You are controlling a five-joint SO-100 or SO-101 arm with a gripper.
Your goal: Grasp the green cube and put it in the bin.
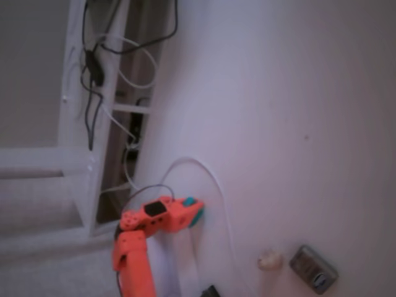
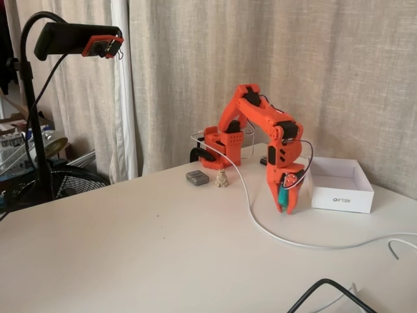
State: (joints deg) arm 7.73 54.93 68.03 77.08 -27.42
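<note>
From where I stand the orange arm (image 2: pixel 251 124) reaches out over the white table (image 2: pixel 130 248) and bends down, its gripper (image 2: pixel 284 207) pointing straight at the tabletop with the tips at or just above it. Pinched between the two fingers is the green cube (image 2: pixel 281 196); only a teal sliver of it shows in this fixed view, and in the other fixed view it peeks out at the end of the gripper (image 1: pixel 197 213) as a teal patch (image 1: pixel 192 203). So the claw is narrow, clamped on the block. The bin (image 2: pixel 342 194), a white open-topped box, sits on the table just to the right of the gripper in the view from the side, near it but apart. A white cable (image 2: pixel 260 225) curves across the table past the gripper's left side. Back near the arm's base lie a grey metallic device (image 2: pixel 197 177) and a small cream lump (image 2: pixel 222 178), side by side and well apart from the cube. At the left a black stand holds a camera (image 2: pixel 78 39) above the table, with beige curtains (image 2: pixel 326 72) behind everything.
</note>
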